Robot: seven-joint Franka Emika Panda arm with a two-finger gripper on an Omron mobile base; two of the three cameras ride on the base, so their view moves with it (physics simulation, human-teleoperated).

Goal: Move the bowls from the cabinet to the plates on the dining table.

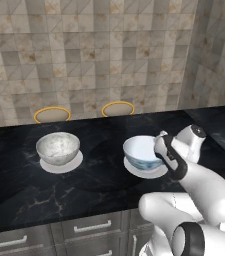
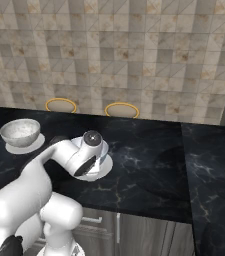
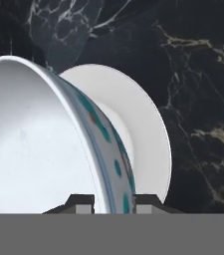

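On the black, white-veined marble surface [image 1: 84, 185] two small flat round white plates are seen, well apart. On the left plate [image 1: 61, 163], towards the left end of the surface, the grey-white marbled stone-look round bowl [image 1: 58, 147] is already set upright. The white round bowl with blue pattern and pale blue inside [image 1: 142, 152] is seen over the second plate [image 1: 145, 171], nearer the middle of the surface and close to its front edge; whether its foot is fully seated on the plate cannot be told from the base views.

In the hand view the rim of the patterned bowl is seen pinched between the two dark finger tips of the claw [image 3: 112, 201], one tip inside the wall and one outside; the claw is thus clenched on the bowl's wall, with the plate directly behind it. The white arm is bent low over this plate in both base views.

The step in hand is judged to be the placing of the second bowl, the last part of the task, with the first bowl delivered. For the next move, the bowl would need to be settled centred and level on the plate, the tips then spread, and the claw lifted straight up so that the rim is not caught and the bowl not dragged off its plate
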